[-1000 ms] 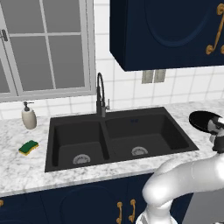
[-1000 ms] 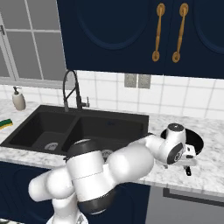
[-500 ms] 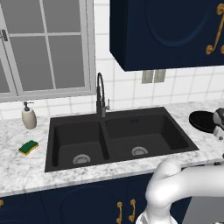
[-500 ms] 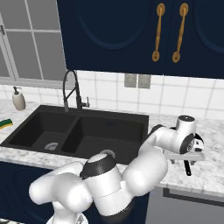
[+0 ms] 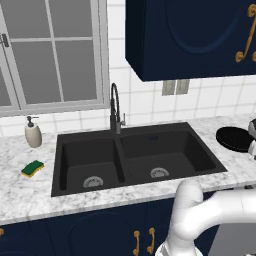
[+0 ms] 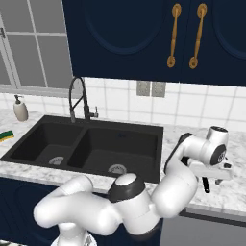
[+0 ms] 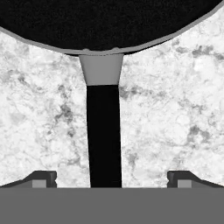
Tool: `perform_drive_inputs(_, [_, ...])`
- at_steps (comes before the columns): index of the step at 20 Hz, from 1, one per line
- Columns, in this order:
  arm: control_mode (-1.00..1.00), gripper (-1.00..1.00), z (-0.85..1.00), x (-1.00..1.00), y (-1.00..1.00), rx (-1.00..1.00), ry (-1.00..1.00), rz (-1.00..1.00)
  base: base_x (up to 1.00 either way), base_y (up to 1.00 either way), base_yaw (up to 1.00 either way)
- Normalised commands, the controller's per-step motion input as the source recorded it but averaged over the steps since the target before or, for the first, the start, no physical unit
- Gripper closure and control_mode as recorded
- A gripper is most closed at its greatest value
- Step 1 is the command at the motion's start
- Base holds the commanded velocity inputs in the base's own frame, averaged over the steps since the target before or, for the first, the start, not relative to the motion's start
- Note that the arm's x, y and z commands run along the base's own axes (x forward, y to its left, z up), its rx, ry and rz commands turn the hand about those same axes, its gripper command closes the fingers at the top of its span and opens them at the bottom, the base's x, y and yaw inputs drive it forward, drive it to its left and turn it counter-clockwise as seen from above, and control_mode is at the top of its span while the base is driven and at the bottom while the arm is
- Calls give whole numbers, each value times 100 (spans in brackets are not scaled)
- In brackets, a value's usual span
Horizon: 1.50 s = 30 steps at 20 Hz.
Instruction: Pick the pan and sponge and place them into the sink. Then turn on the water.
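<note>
The black pan (image 7: 109,22) lies on the marble counter right of the sink (image 5: 135,150), and its round body (image 5: 233,138) sits near the right edge in the left base view. Its short handle (image 7: 104,135) runs down between my fingertips (image 7: 41,178). My gripper (image 7: 113,179) is open, one finger on each side of the handle and well clear of it. In the right base view the gripper (image 6: 207,184) points down at the counter, and the hand hides the pan. The green and yellow sponge (image 5: 32,168) rests on the counter left of the sink.
A tall dark arched tap (image 5: 116,107) stands behind the divider between the basins. A soap dispenser (image 5: 33,134) is at the back left by the window. Navy wall cabinets (image 6: 158,33) hang above the counter. My arm's elbow (image 5: 200,210) bulges in front of the right basin.
My hand has swung further right along the counter and settled over the pan's handle. Pan and sponge have not moved.
</note>
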Motion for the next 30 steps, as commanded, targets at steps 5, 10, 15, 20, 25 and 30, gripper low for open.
perform_drive_inputs(5, [-100, -100, -27, 5, -8, 2, 0, 2, 0, 0, 0])
perform_drive_inputs(10, [-100, -100, -29, 0, 0, 0, 0, 1, 0, 0, 0])
perform_drive_inputs(15, [-100, -100, -20, 0, 0, 0, 2, 0, 0, 0, 0])
perform_drive_inputs(20, [-100, 100, -27, 0, 0, 0, 0, 0, 0, 0, 0])
perform_drive_inputs(25, [-100, 100, -3, 0, 0, 0, 0, 0, 0, 0, 0])
perform_drive_inputs(30, [-100, 100, 0, -6, 1, 0, -12, 0, 0, 0, 0])
